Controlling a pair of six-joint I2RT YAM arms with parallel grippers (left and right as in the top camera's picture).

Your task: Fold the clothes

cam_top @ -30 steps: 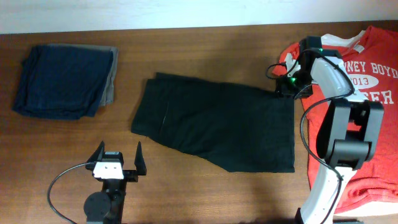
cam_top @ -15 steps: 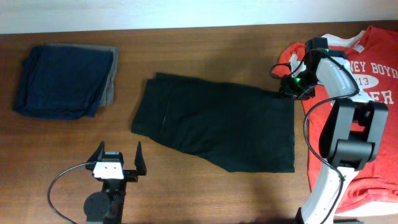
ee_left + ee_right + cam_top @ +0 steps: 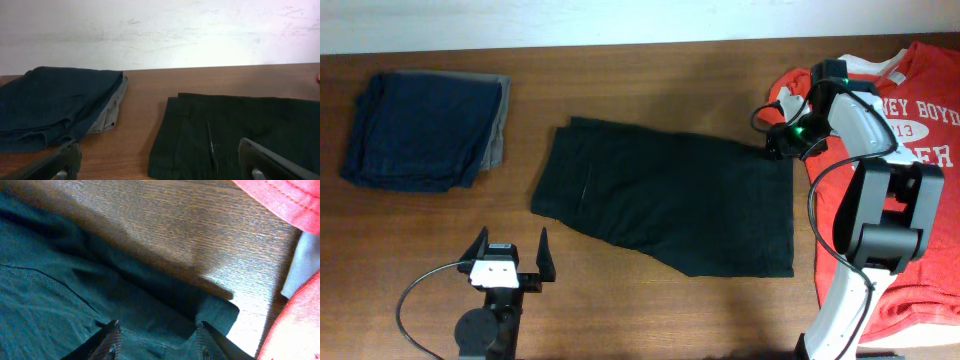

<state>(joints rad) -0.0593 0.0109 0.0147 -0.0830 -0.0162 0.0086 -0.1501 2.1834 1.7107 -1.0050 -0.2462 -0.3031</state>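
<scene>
Right wrist view: right gripper [image 3: 160, 341] has its jaws spread, both fingertips down at the cloth and straddling a strip of the plain black fabric shorts [image 3: 75, 300] just in from their far right corner. Nothing is pinched yet as far as I can tell. That corner lies flat on the brown wooden table [image 3: 200, 225], with a shallow wrinkle running towards it. The hem of the red cotton T-shirt with white lettering [image 3: 280, 195] is near but clear of it. Overhead shows the shorts [image 3: 670, 200] spread in one layer mid-table, long axis left to right and slightly skewed, right edge just beside the red shirt [image 3: 920, 130]. Left gripper [image 3: 510, 243] is parked wide open at the near edge, holding nothing, short of the shorts' near left corner (its wrist camera looks across them at the stack). The folded navy-blue and grey garment stack [image 3: 420, 130] sits well apart at far left. Handling, my read: thin, light, limp fabric with no stiffness, so it will drape and drag rather than lift as a sheet, and it slides easily on wood. Grab corners or hem edges, pinching the full thickness, or only the top layer comes up. Look: matte black, plain, a faint seam line near the left side, few creases.
</scene>
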